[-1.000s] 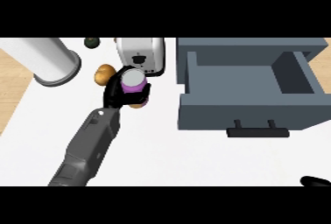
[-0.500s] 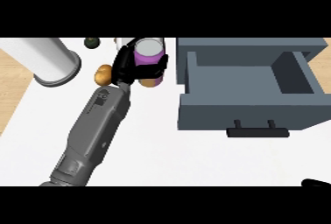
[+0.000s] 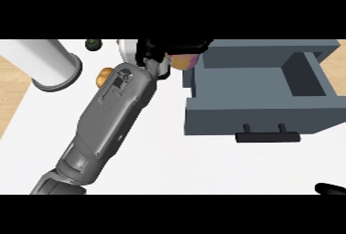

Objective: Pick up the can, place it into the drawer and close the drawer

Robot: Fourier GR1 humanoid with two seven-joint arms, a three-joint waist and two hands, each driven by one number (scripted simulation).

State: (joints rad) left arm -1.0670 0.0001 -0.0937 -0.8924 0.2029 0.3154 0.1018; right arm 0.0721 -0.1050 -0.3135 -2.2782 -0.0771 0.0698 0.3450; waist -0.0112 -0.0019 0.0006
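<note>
The robot's left hand (image 3: 162, 49) is curled around the can (image 3: 184, 60) at the far edge of the counter (image 3: 162, 155), its dark fingers closed over the top and left side so that only a patch of the can's purple and pale surface shows below them. The can sits just beside the far-left corner of the open drawer (image 3: 260, 98), close to its left wall and not inside it. Which way the can's long axis runs cannot be told, since the hand hides most of it. The grey left forearm (image 3: 108, 119) stretches diagonally from the near-left edge up to the hand.

The grey drawer is pulled out toward the near side, its cavity open upward, its dark handle (image 3: 267, 135) on the near face. A broad bare stretch of white counter lies near the drawer front and to the right of the forearm.

At the far left stands a white cylinder (image 3: 47, 61), with a small orange object (image 3: 105, 75) between it and the forearm and a dark olive-like item (image 3: 93, 44) at the far edge. The right hand (image 3: 331, 188) shows only as a dark tip at the near-right corner; its fingers cannot be made out.
</note>
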